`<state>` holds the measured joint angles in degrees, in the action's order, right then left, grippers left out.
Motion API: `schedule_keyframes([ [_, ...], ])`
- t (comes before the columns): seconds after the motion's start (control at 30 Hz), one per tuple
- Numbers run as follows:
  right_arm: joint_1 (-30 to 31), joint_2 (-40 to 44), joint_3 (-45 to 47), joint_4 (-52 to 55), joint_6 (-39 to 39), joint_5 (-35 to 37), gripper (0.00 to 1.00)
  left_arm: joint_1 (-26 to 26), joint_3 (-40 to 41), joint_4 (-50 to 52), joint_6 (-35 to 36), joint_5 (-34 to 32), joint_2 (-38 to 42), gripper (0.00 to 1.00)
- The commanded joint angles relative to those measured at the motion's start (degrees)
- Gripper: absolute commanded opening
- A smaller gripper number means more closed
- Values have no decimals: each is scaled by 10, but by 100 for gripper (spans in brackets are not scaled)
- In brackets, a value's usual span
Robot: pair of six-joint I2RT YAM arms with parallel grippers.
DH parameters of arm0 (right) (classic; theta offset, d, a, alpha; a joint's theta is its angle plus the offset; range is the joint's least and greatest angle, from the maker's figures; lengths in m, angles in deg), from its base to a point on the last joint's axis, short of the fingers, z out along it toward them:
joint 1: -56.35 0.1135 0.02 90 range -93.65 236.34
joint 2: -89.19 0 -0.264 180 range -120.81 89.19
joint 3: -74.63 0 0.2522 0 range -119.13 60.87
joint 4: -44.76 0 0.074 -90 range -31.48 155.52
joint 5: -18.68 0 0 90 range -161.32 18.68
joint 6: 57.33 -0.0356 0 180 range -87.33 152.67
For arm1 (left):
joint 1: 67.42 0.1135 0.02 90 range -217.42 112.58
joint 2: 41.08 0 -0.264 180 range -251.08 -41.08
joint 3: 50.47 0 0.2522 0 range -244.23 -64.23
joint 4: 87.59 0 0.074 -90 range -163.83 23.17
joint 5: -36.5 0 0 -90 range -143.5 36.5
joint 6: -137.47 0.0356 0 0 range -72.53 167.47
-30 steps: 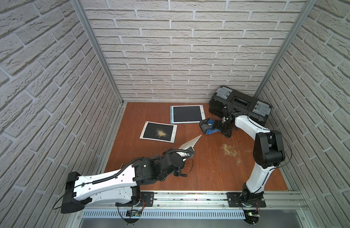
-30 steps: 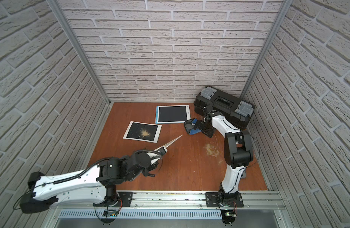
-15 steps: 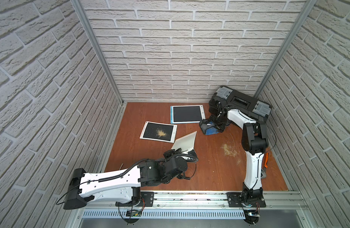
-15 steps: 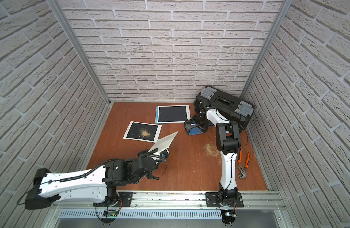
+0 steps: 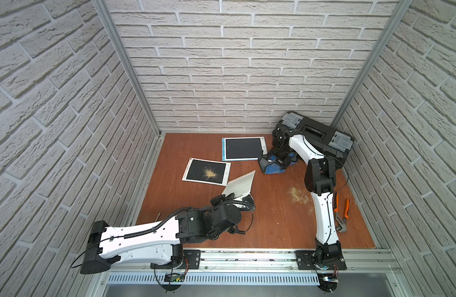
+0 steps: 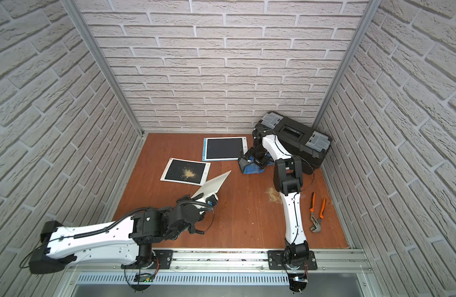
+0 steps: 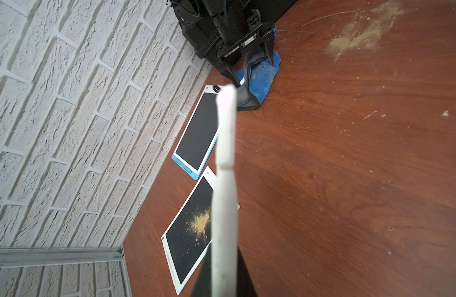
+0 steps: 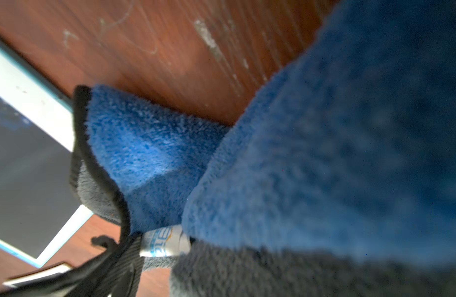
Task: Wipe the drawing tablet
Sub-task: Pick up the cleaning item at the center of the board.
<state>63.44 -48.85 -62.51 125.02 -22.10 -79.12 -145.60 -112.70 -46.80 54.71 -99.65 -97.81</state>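
Taking the far wall as 12 o'clock in both top views: the white-framed drawing tablet with a dark screen and a patch of yellowish powder (image 5: 206,171) lies flat on the brown wooden table (image 5: 273,226), left of centre; it sits between 10 and 11 o'clock from the left gripper (image 5: 236,199) and close to it. The left claw is pressed together on the lower edge of a flat white rectangular panel (image 5: 241,183), which it holds tilted up off the table; the left wrist view shows this panel edge-on (image 7: 224,180), with the powdered tablet (image 7: 193,231) on the table behind it.

The right gripper (image 5: 279,161) is down at the blue-and-grey terry cloth (image 5: 274,169), jaws spread wide with the cloth bunched between them; whether they press on it I cannot tell. The powdered tablet is at about 9 o'clock from this claw, well apart. A second, blue-edged dark-screened tablet (image 5: 243,148) lies just beside the cloth at 10 o'clock. A black plastic toolbox (image 5: 322,133) stands at 2 o'clock, and orange-handled pliers (image 5: 340,210) lie at 4 o'clock.
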Motion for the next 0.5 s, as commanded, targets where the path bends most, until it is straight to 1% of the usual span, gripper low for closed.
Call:
schedule_keyframes([
  [0.0, -14, -20, -4, 11, -4, 64, 80, -1, -5, -14, -9, -14, 4, 0],
  [0.07, -15, -26, -2, 21, 11, 68, 68, -1, -7, -10, -12, -15, 6, 0],
  [0.1, -16, -25, 7, 22, 19, 71, 57, -1, -7, -9, -13, -15, 8, 0],
  [0.13, -18, -21, 23, 17, 26, 71, 43, -1, -7, -8, -14, -16, 11, 0],
  [0.23, -28, 10, 108, -20, 38, 62, 12, -1, -7, -8, -17, -18, 13, 0],
  [0.33, -41, 70, 203, -64, 52, 64, 10, -2, -13, 2, -22, -20, 4, 0],
  [0.47, -44, 170, 307, -105, 81, 91, 10, -5, -28, 16, -28, -17, -16, 0],
])
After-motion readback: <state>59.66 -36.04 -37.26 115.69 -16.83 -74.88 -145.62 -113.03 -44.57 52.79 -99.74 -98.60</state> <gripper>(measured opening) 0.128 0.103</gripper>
